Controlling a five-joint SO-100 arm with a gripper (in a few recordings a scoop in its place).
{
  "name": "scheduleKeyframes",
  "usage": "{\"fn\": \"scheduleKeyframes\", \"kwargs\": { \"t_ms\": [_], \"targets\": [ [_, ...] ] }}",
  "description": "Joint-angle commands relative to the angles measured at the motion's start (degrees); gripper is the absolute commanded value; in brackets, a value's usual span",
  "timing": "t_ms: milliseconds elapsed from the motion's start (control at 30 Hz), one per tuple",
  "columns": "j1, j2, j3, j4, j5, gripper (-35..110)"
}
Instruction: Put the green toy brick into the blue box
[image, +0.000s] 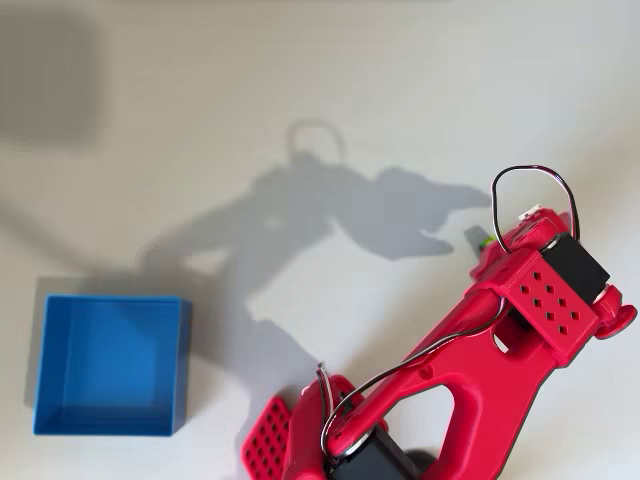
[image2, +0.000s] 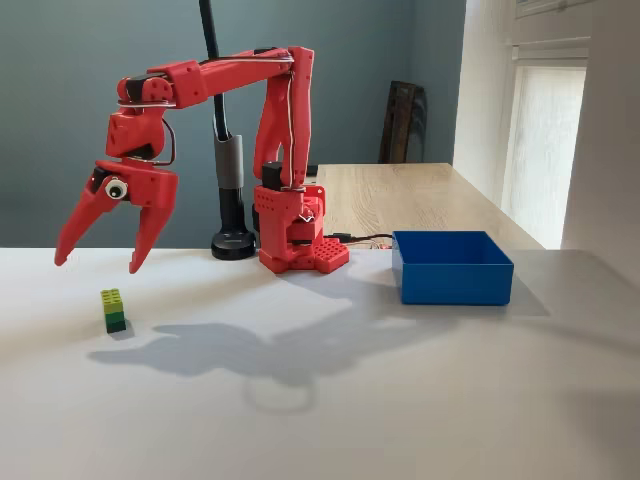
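In the fixed view the green toy brick (image2: 114, 310) stands upright on the white table at the left, lime-green over darker green. My red gripper (image2: 97, 265) hangs a little above it, pointing down, open, with nothing between its fingers. The blue box (image2: 452, 266) sits on the table to the right of the arm's base, far from the brick. In the overhead view the blue box (image: 110, 365) is at the lower left. Only a sliver of the green toy brick (image: 484, 241) peeks out beside the red wrist, which hides the fingers.
The arm's red base (image2: 300, 250) stands at the table's back middle. A black pole on a round foot (image2: 233, 243) rises just left of it. A wooden desk (image2: 420, 195) lies behind the table. White table surface stretches between brick and box.
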Motion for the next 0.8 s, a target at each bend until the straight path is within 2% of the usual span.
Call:
{"fn": "scheduleKeyframes", "kwargs": {
  "t_ms": [0, 333, 767],
  "targets": [
    [-0.4, 1.1, -2.8, 0.0, 0.6, 37],
    [-0.9, 0.2, -1.1, -4.1, 0.8, 35],
    [1.2, -14.4, -9.7, -4.0, 1.3, 32]
  ]
}}
